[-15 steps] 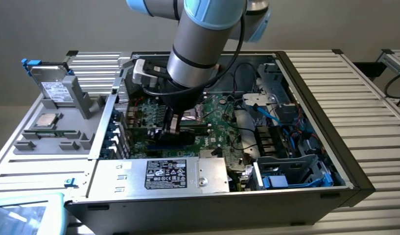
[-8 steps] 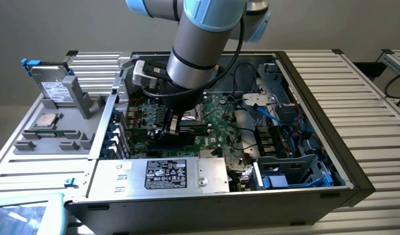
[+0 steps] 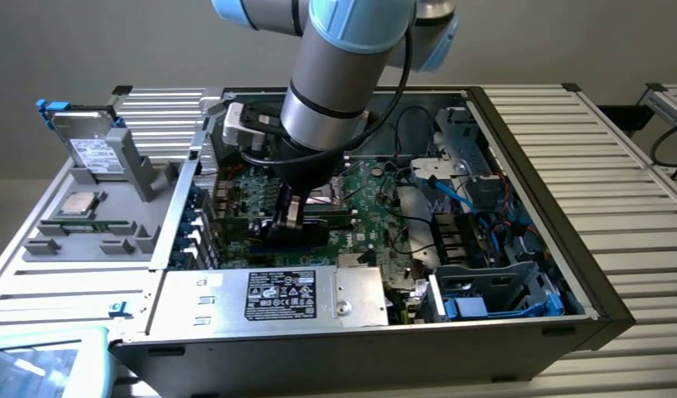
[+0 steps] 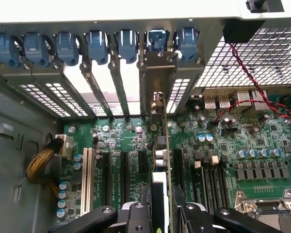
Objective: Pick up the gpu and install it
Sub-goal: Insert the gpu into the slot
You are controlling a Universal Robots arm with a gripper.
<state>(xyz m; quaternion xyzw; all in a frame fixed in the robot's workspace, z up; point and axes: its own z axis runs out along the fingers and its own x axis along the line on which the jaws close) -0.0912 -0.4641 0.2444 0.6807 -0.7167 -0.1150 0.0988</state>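
my gripper (image 4: pixel 161 213) is down inside the case (image 3: pixel 603 307), fingers (image 4: pixel 138 218) clamped on the gpu (image 4: pixel 164 160). the card stands upright on edge over the motherboard (image 4: pixel 242 160), among the black slots (image 4: pixel 123 170), its metal bracket (image 4: pixel 159 82) against the rear openings under the blue clips (image 4: pixel 94 46)

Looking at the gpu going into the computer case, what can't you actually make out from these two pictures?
- Exterior view: the gripper is partly hidden by the arm, so its hold on the gpu is unclear.
- Wrist view: the gpu stands edge-on; its bottom edge is hidden, so whether it is seated in the motherboard slot cannot be told.
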